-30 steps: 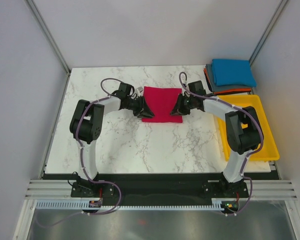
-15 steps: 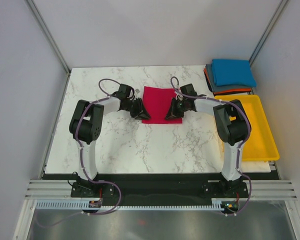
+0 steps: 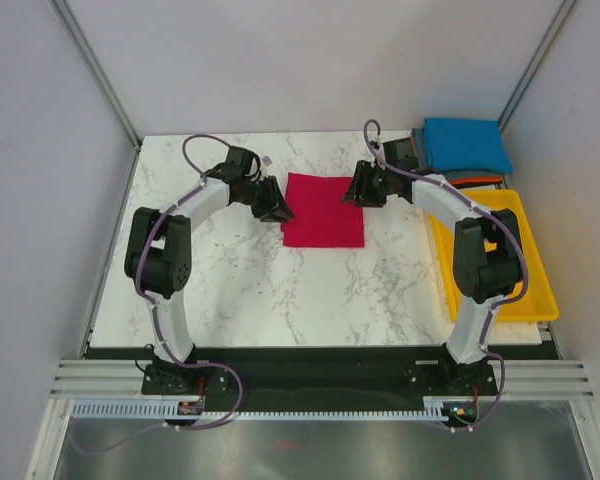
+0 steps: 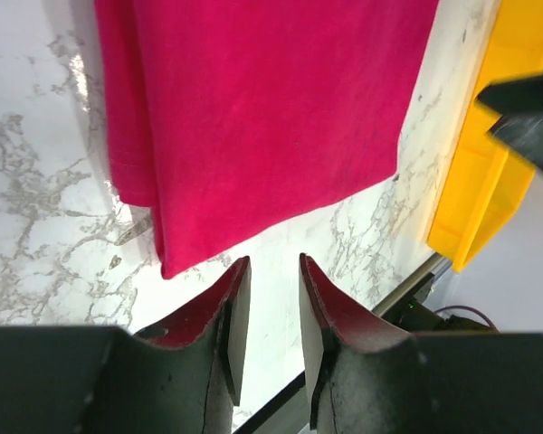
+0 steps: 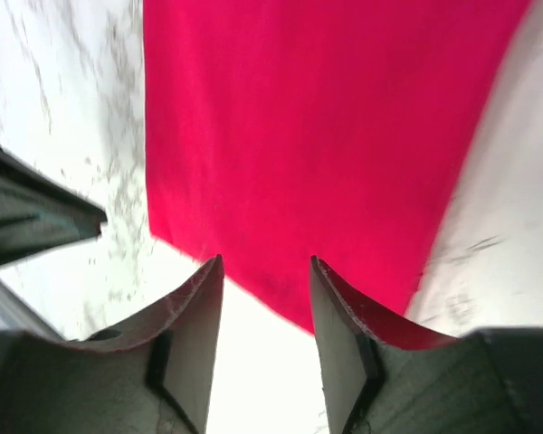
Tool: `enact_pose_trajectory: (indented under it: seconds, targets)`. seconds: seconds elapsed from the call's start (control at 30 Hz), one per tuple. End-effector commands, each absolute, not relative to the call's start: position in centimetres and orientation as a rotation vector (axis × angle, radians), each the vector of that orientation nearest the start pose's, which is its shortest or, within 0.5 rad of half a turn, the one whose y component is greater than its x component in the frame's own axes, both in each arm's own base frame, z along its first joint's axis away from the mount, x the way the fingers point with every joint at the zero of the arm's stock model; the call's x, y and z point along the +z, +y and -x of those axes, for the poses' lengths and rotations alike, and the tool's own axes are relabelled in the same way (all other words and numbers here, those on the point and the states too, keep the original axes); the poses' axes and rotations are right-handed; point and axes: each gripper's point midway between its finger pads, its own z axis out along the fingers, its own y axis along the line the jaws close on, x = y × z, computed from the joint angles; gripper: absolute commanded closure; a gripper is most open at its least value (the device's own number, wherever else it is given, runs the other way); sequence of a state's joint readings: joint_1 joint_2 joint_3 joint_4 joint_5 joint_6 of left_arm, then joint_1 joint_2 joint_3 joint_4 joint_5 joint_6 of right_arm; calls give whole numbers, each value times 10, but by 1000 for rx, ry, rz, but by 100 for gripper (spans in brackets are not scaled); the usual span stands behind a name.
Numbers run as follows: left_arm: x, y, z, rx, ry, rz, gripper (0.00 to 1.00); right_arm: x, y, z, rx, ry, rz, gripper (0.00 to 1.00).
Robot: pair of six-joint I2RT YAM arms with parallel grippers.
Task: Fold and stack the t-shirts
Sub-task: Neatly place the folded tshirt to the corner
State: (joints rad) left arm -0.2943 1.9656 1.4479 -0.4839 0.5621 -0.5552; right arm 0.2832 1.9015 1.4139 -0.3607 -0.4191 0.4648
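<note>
A crimson-red t-shirt (image 3: pixel 323 210) lies folded into a flat rectangle in the middle of the marble table (image 3: pixel 230 280). My left gripper (image 3: pixel 275 204) hovers just off its left edge, open, with nothing between the jaws. In the left wrist view the red t-shirt (image 4: pixel 262 117) lies ahead of the left gripper (image 4: pixel 273 264). My right gripper (image 3: pixel 356 190) hangs at the shirt's far right corner, open and empty. In the right wrist view the right gripper (image 5: pixel 266 264) sits over the edge of the red cloth (image 5: pixel 326 136). Folded t-shirts (image 3: pixel 467 146) are stacked at the far right, blue on top.
A yellow plastic tray (image 3: pixel 528 292) stands along the table's right side, under the right arm's elbow; its wall also shows in the left wrist view as the yellow tray (image 4: pixel 502 154). Grey and orange edges show under the blue shirt. Walls close in on both sides.
Both grippers have drawn away from the red shirt's sides toward the far edge. The right jaws have opened, and the shirt now lies flat and free.
</note>
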Motion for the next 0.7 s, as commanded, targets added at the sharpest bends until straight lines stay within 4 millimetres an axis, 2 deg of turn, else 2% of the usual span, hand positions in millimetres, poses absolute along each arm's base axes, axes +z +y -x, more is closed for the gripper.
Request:
enact_pose_trajectory:
  seconds: [0.0, 0.03, 0.07, 0.1, 0.13, 0.2, 0.23, 0.3, 0.33, 0.4, 0.43, 0.57, 0.63, 0.67]
  targets:
    - [97, -244, -392, -1102, 2677, 34, 65, 126, 189, -466, 724, 2410, 14, 43]
    - [93, -246, -391, -1111, 2689, 38, 65, 133, 187, -475, 716, 2402, 26, 41]
    - [89, -246, -391, -1107, 2696, 40, 65, 115, 184, -479, 698, 2449, 40, 39]
    - [78, -245, -392, -1099, 2716, 44, 65, 132, 181, -497, 693, 2415, 51, 37]
    - [72, -244, -394, -1079, 2724, 49, 65, 108, 179, -494, 685, 2504, 42, 36]
    - [60, -241, -395, -1061, 2747, 60, 66, 115, 175, -508, 679, 2483, 62, 34]
    - [50, -239, -397, -1052, 2767, 78, 66, 109, 173, -512, 667, 2487, 70, 33]
    - [42, -232, -402, -1010, 2777, 110, 66, 112, 169, -523, 644, 2463, 77, 29]
    - [32, -227, -405, -967, 2795, 134, 66, 105, 166, -527, 633, 2469, 81, 29]
    - [30, -221, -413, -926, 2803, 168, 66, 103, 158, -537, 614, 2457, 92, 28]
    - [23, -214, -418, -887, 2814, 196, 66, 94, 155, -539, 612, 2470, 90, 28]
    - [30, -204, -449, -852, 2791, 238, 66, 79, 140, -545, 634, 2485, 75, 26]
    - [33, -201, -455, -844, 2801, 236, 66, 72, 143, -546, 658, 2485, 107, 25]
    - [43, -203, -466, -849, 2773, 217, 66, 70, 143, -547, 667, 2483, 121, 25]
